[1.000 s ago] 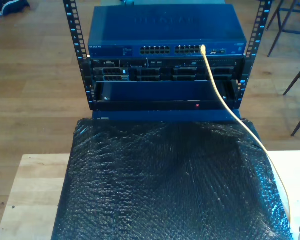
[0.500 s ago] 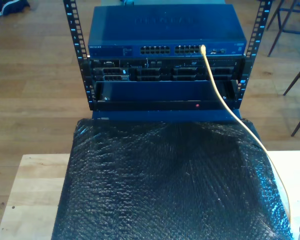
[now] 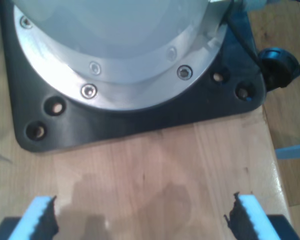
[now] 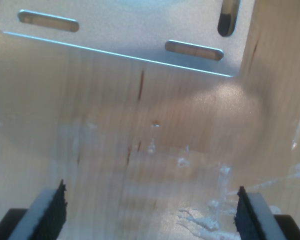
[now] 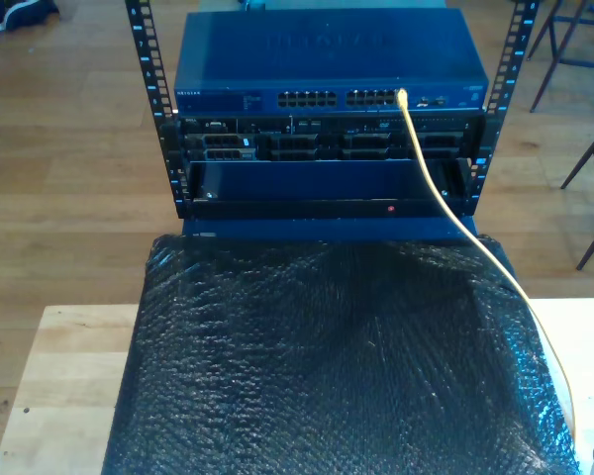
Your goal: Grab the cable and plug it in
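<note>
A black bubble-wrap sheet point(image 5: 337, 366) covers the wooden table point(image 5: 64, 376) before a rack point(image 5: 327, 148) holding a blue network switch point(image 5: 327, 64). The yellow cable point(image 5: 455, 223) runs lengthwise from the exterior view's lower right up to a switch port, its plug end pointing into the switch. My first gripper point(image 3: 140, 220) hangs over wood beside an arm's base plate point(image 3: 140, 115), jaws spread; my second gripper point(image 4: 150, 212), jaws likewise spread, hangs near a slotted metal bracket point(image 4: 135, 30).

warm wood plank floor point(image 5: 69, 129) all around, pale wooden bench point(image 5: 59, 386) up front, dark chair legs point(image 5: 589, 148) at the exterior view's right, soft even light
</note>
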